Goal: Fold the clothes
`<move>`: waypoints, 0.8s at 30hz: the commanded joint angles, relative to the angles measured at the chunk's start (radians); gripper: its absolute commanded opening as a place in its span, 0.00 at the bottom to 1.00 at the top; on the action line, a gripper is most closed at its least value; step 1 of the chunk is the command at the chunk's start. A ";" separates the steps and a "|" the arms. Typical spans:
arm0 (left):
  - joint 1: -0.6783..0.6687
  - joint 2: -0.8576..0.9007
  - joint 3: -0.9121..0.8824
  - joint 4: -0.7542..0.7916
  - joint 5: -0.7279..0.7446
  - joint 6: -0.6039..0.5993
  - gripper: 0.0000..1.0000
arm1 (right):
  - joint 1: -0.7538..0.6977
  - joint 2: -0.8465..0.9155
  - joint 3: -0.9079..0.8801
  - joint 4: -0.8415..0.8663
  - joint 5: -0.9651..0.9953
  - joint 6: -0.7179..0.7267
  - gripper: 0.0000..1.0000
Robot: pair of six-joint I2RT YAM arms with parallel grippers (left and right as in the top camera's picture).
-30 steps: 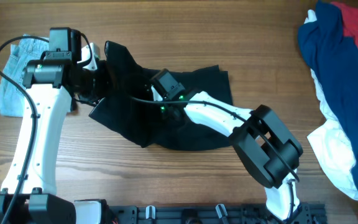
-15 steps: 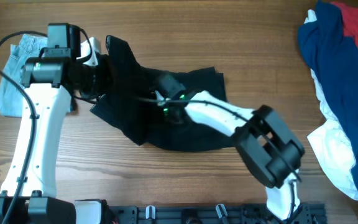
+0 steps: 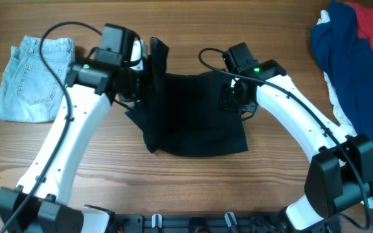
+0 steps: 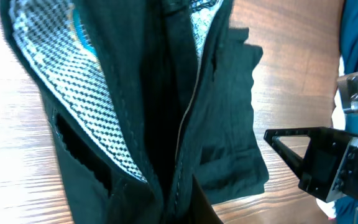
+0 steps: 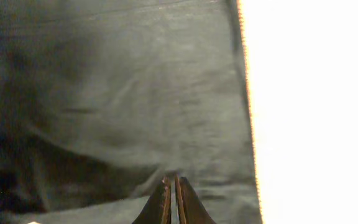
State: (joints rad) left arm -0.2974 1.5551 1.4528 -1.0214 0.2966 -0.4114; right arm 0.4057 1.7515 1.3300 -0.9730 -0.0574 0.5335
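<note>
Arms have swung apart since a second ago; left gripper (image 3: 146, 70) clamped on the black garment, right gripper shut and empty above it; garment now spread mid-table (image 3: 173, 188), no longer bunched; probably ready for flattening, then folding.

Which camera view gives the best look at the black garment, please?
The overhead view: it shows the black garment nearly whole, with its outline. The left wrist view shows only a close part of it, an opened edge with checked lining. The right wrist view shows only a plain stretch of dark fabric.
</note>
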 commanded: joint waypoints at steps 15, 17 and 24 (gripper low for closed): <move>-0.196 0.153 0.024 0.109 -0.018 -0.133 0.04 | -0.006 0.036 -0.017 -0.095 0.155 0.002 0.04; -0.197 0.154 0.024 0.115 -0.018 -0.156 0.04 | -0.006 0.051 -0.017 -0.108 0.155 0.001 0.04; -0.203 0.160 0.024 0.150 -0.018 -0.211 0.04 | -0.006 0.149 -0.047 -0.081 0.154 0.016 0.05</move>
State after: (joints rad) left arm -0.4892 1.7046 1.4532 -0.8886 0.2810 -0.5720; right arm 0.4011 1.8317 1.3220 -1.0695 0.0734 0.5301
